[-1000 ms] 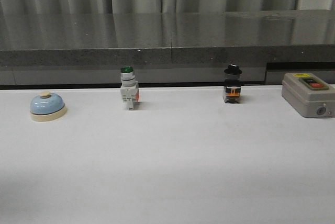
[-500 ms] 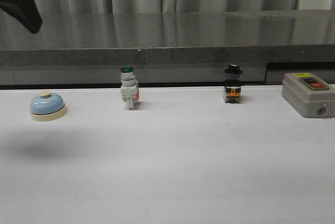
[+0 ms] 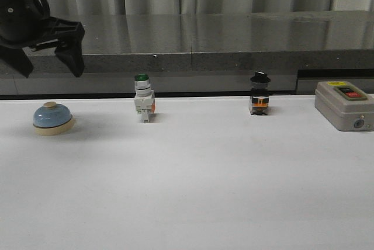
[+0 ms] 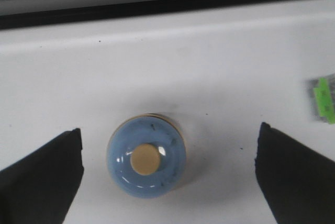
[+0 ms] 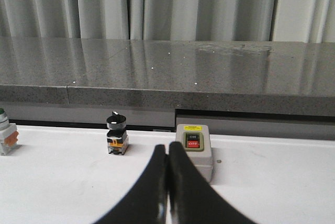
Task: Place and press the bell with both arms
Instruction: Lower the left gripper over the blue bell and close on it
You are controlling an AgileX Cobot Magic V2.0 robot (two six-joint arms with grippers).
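Two arms: left gripper point(image 3: 49, 63) above the bell point(image 3: 52, 118), jaws wide; right gripper point(image 5: 167, 182) jaws closed

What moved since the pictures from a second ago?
The left arm came in from the upper left and down, so its open tool now hangs above the bell, touching nothing. The bell, the green-capped switch, the black-knob switch and the grey box stayed where they were.
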